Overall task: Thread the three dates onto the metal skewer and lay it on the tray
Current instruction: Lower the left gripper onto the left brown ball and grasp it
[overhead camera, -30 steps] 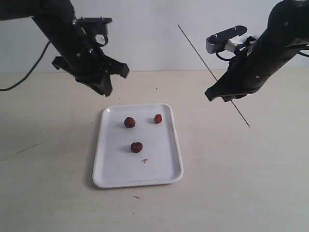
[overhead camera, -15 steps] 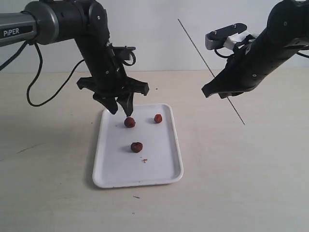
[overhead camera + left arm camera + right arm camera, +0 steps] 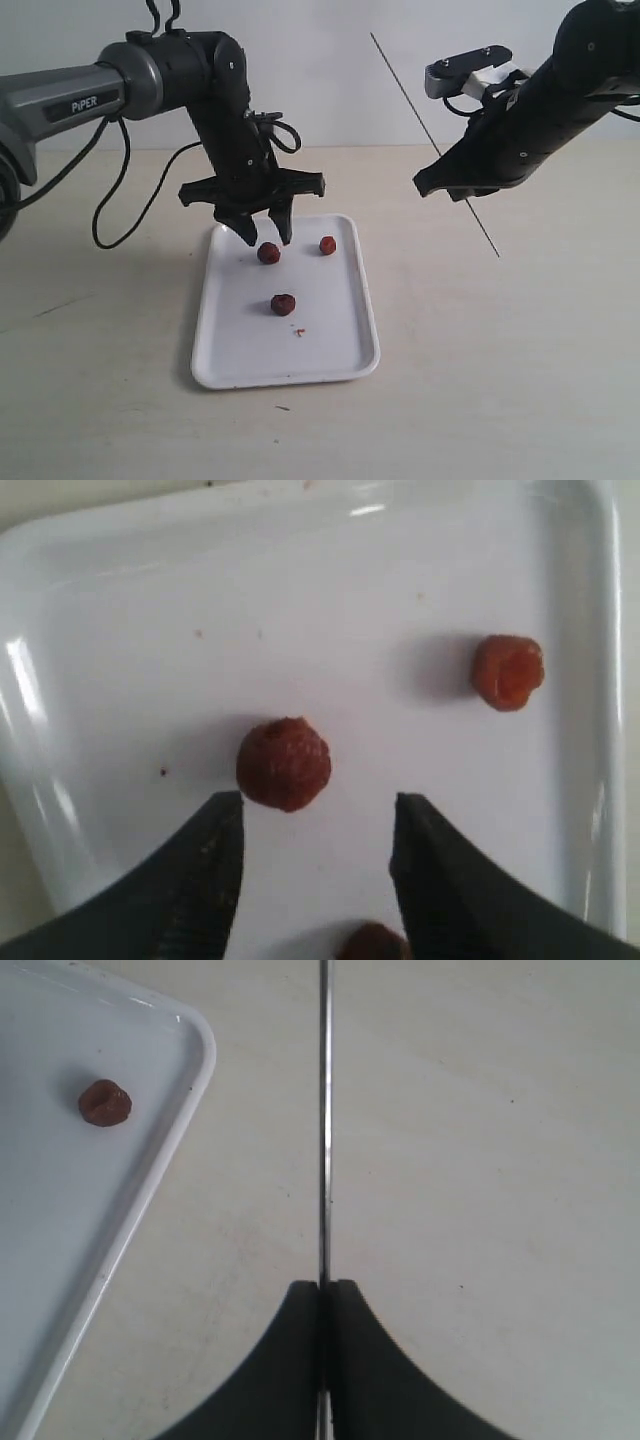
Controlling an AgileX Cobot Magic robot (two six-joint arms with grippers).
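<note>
Three dates lie on the white tray [image 3: 240,350]: one at the back left [image 3: 268,253], a smaller redder one at the back right [image 3: 327,245], and one in the middle [image 3: 283,304]. My left gripper [image 3: 267,238] hangs open just above the back-left date [image 3: 284,763], fingers pointing down on either side of it and not touching; the redder date [image 3: 508,671] lies off to one side. My right gripper [image 3: 462,190] is held in the air right of the tray, shut on the metal skewer [image 3: 400,85]. The thin rod [image 3: 324,1110] runs straight out from the closed fingers [image 3: 325,1290], slanting over the table.
A tiny reddish crumb [image 3: 299,332] lies on the tray below the middle date. The left arm's black cable loops behind it over the beige table [image 3: 520,380]. The tray's corner [image 3: 195,1040] and the redder date [image 3: 105,1103] show in the right wrist view.
The left arm has swung right and down from above the table's back to hover over the back-left date, fingers open. The right gripper has shifted slightly left with the skewer.
</note>
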